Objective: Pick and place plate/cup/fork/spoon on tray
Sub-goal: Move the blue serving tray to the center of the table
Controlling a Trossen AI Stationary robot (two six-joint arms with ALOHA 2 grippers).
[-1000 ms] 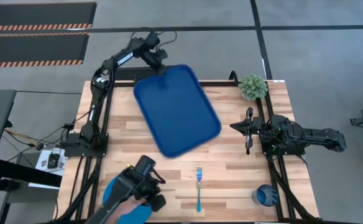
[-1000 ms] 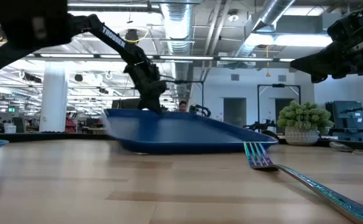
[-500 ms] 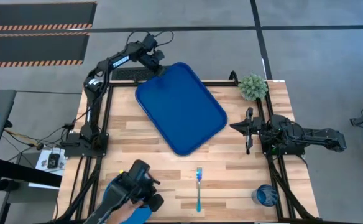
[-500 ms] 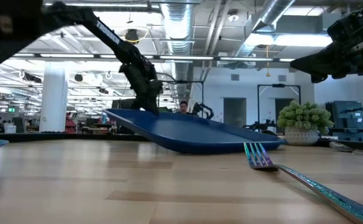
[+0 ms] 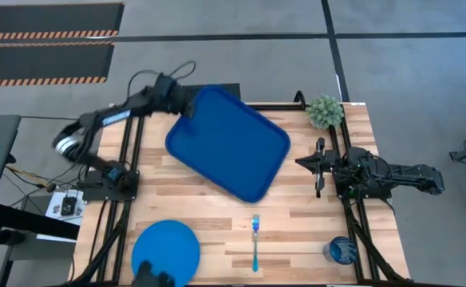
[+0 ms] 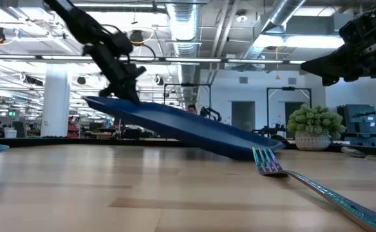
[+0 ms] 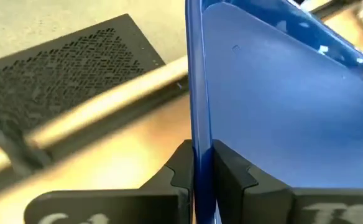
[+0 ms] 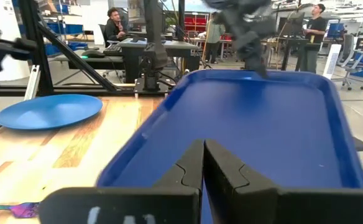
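The dark-blue tray (image 5: 227, 143) is tilted in the middle of the table. My left gripper (image 5: 187, 108) is shut on its far-left corner, which is raised in the low view (image 6: 111, 103). The tray's lower right end (image 6: 249, 149) is down by the table. My right gripper (image 5: 319, 163) is shut and empty at the table's right, short of the tray. The bright blue plate (image 5: 166, 251) lies flat at the near left. The light-blue fork (image 5: 255, 239) lies near the front edge, and the cup (image 5: 341, 251) stands at the near right. The spoon does not show in the high view. My left gripper pinches the tray's raised rim (image 7: 200, 146) between its two fingers (image 7: 180, 169), one finger inside the tray and one outside, at the far-left corner. The fingers come slanting down from the table's far left. The held end is lifted and the tray slopes down toward the right.
A small potted plant (image 5: 325, 110) stands at the far right corner. Black arm frames run along both table sides (image 5: 129, 167). A dark thing (image 5: 153, 275) shows at the near edge below the plate. Bare wood lies between the tray and the fork.
My left gripper has swung toward the table's left and risen, still shut on the tray's corner. The tray has turned about and its held end is lifted higher, while its right end stays low. A dark thing over the plate has drawn back past the near edge, uncovering the plate.
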